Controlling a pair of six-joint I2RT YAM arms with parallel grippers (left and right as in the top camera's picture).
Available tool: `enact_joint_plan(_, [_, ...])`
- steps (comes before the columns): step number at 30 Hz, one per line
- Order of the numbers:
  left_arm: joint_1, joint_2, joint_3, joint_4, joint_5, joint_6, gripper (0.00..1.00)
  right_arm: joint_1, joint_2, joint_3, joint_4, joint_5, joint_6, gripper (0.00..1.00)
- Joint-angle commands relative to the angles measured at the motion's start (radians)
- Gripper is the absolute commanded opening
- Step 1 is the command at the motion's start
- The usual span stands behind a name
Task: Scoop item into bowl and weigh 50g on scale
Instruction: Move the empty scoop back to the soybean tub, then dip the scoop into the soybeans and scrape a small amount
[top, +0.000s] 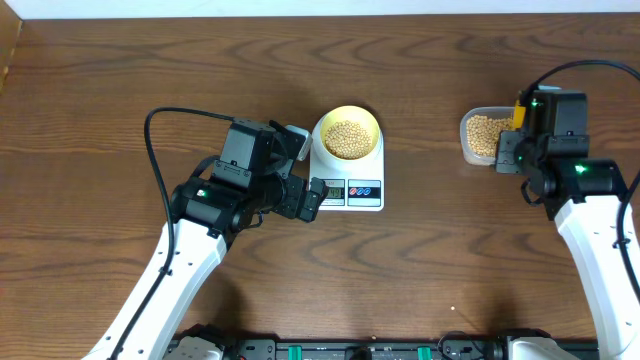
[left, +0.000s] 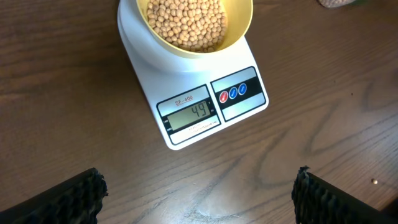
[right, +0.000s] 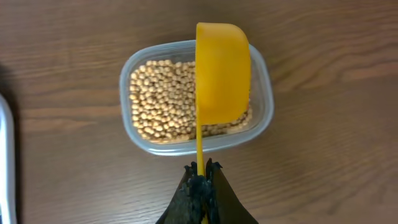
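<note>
**Dark wood tabletop with a scale, beans and 2 robot arms**

A brown wood-grain tabletop (top: 120, 80) fills the view. Near its middle lies a white scale (top: 335, 195) with a pale yellow bowl (top: 320, 135) standing on its platform. The bowl holds a heap of small tan beans (top: 347, 138). The scale's grey display (left: 193, 114) shows what looks like 49, with 3 coloured buttons (left: 233, 93) beside it.

The left pincer (left: 199, 186) hangs just beside the display end of the scale, its fingers wide apart and holding nothing.

Well to the right sits a clear plastic tub (right: 261, 118) with more beans in it. The right pincer (right: 202, 180) is clamped tight on the thin handle of an orange scoop (right: 222, 74), whose cup sits over the tub's right half.
</note>
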Motion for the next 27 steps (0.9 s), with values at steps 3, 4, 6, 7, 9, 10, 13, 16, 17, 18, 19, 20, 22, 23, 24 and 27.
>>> enact_joint_plan(3, [0.003, 0.000, 0.001, 0.001, -0.008, 0.014, 0.98, -0.005, 0.051, 0.010, 0.010, 0.031, 0.021, 0.01])
enact_joint_plan(4, [0.003, 0.000, 0.001, 0.001, -0.008, 0.014, 0.98, -0.005, 0.066, 0.010, 0.007, 0.031, 0.021, 0.01])
enact_joint_plan(6, [0.003, 0.000, 0.001, 0.001, -0.008, 0.014, 0.98, -0.005, 0.097, 0.010, -0.001, 0.033, 0.021, 0.01])
enact_joint_plan(7, [0.003, 0.000, 0.001, 0.001, -0.008, 0.014, 0.98, -0.006, 0.111, 0.010, -0.001, 0.041, 0.021, 0.01])
enact_joint_plan(9, [0.003, 0.000, 0.001, 0.001, -0.008, 0.014, 0.98, -0.008, 0.142, 0.010, 0.005, 0.064, 0.032, 0.01])
enact_joint_plan(10, [0.003, 0.000, 0.001, 0.001, -0.008, 0.014, 0.98, -0.010, 0.158, 0.010, 0.013, 0.069, 0.039, 0.01])
enact_joint_plan(13, [0.003, 0.000, 0.001, 0.001, -0.008, 0.014, 0.98, -0.014, 0.192, 0.010, 0.026, 0.056, 0.043, 0.01])
enact_joint_plan(16, [0.003, 0.000, 0.001, 0.001, -0.008, 0.014, 0.98, -0.014, 0.216, 0.010, 0.026, 0.028, 0.043, 0.01])
enact_joint_plan(17, [0.003, 0.000, 0.001, 0.001, -0.008, 0.014, 0.98, -0.014, 0.222, 0.010, 0.027, 0.018, 0.043, 0.01])
enact_joint_plan(18, [0.003, 0.000, 0.001, 0.001, -0.008, 0.014, 0.98, -0.014, 0.226, 0.010, 0.029, 0.005, 0.043, 0.01])
enact_joint_plan(19, [0.003, 0.000, 0.001, 0.001, -0.008, 0.014, 0.98, -0.016, 0.228, 0.010, 0.031, -0.013, 0.043, 0.01])
enact_joint_plan(20, [0.003, 0.000, 0.001, 0.001, -0.008, 0.014, 0.98, -0.018, 0.229, 0.010, 0.034, -0.036, 0.043, 0.01])
enact_joint_plan(22, [0.003, 0.000, 0.001, 0.001, -0.008, 0.014, 0.98, -0.030, 0.229, 0.010, 0.047, -0.118, 0.043, 0.01])
enact_joint_plan(23, [0.003, 0.000, 0.001, 0.001, -0.008, 0.014, 0.98, -0.037, 0.229, 0.010, 0.051, -0.150, 0.043, 0.01])
enact_joint_plan(24, [0.003, 0.000, 0.001, 0.001, -0.008, 0.014, 0.98, -0.047, 0.229, 0.010, 0.054, -0.185, 0.043, 0.01])
enact_joint_plan(27, [0.003, 0.000, 0.001, 0.001, -0.008, 0.014, 0.98, -0.080, 0.229, 0.010, 0.058, -0.247, 0.042, 0.01])
